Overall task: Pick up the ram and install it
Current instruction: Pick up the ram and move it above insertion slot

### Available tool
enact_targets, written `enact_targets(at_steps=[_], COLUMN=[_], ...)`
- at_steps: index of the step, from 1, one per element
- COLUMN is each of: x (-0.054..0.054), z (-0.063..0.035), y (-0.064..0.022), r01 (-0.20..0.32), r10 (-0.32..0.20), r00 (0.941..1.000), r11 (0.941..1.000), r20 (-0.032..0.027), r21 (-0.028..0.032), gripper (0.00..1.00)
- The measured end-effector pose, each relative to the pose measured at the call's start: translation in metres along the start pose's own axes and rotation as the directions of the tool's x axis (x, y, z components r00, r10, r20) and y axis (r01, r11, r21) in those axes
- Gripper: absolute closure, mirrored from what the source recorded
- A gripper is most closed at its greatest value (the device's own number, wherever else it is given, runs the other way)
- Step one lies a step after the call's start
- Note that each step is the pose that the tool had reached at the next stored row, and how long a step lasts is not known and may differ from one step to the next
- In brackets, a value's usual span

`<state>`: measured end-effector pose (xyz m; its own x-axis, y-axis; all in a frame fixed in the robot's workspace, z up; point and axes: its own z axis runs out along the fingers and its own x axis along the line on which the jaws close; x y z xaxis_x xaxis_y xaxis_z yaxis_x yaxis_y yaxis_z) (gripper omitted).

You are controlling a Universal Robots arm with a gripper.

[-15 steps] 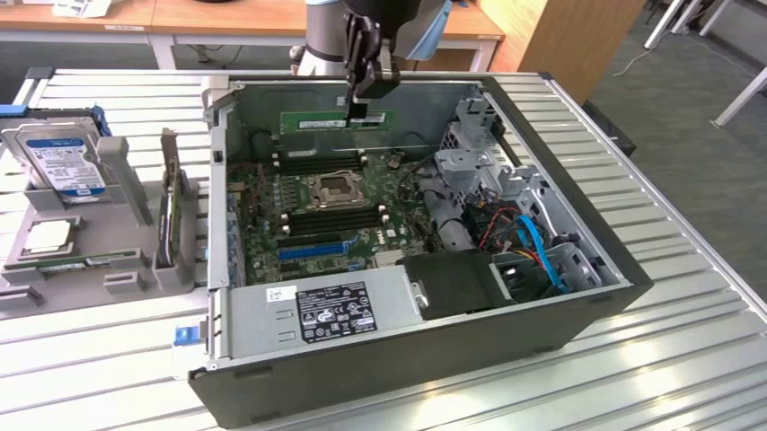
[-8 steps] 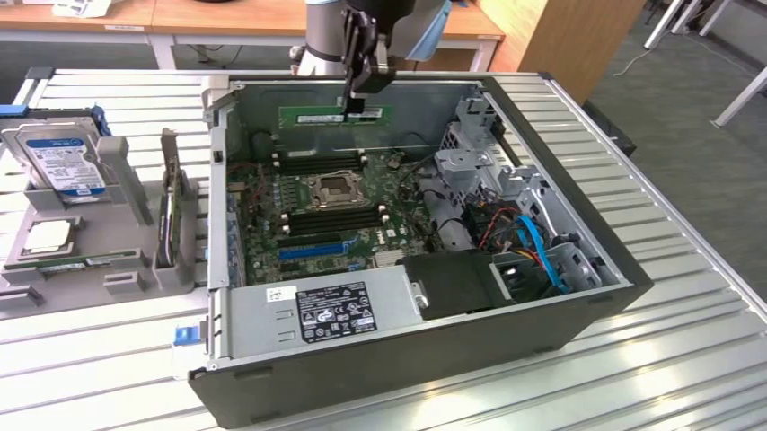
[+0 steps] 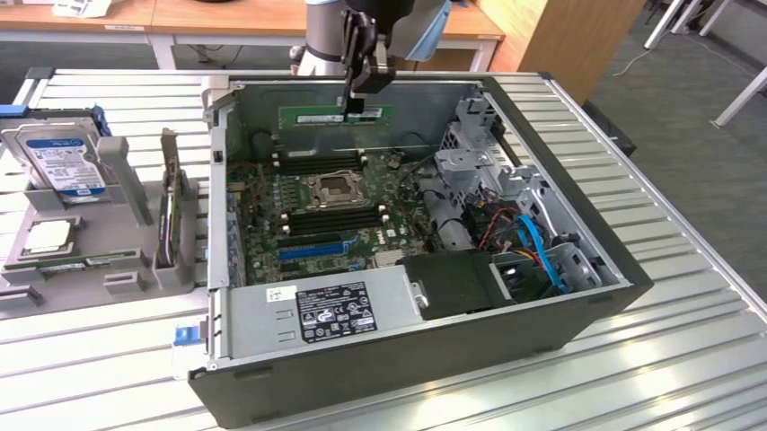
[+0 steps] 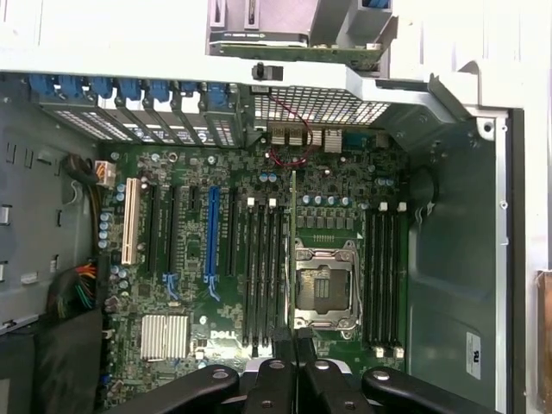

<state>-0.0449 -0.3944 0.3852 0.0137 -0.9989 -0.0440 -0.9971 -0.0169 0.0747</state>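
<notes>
Hard drive (image 3: 63, 162) upright in parts rack (image 3: 120, 260), 9 o'clock of open case (image 3: 576, 269); parked clear of work. Gripper (image 3: 356, 106) pinching ram (image 3: 314, 117) by upper edge, 12 o'clock above motherboard (image 3: 323, 206). Stick held level, likely for straight push-in. Wrist view: ram (image 4: 294, 259) edge-on, thin line between memory slots (image 4: 263, 267) and CPU socket (image 4: 326, 289). Contact edge hard to make out; arm cut off at frame edge.
</notes>
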Motion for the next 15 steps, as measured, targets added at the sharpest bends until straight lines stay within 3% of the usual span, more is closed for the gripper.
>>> enact_targets(at_steps=[15], x=[0.001], z=[0.0256], y=[-0.0019], r01=[0.000], r10=[0.000], r00=[1.0000], r11=[1.0000], r20=[0.0001], r21=[0.0000], gripper=[0.89])
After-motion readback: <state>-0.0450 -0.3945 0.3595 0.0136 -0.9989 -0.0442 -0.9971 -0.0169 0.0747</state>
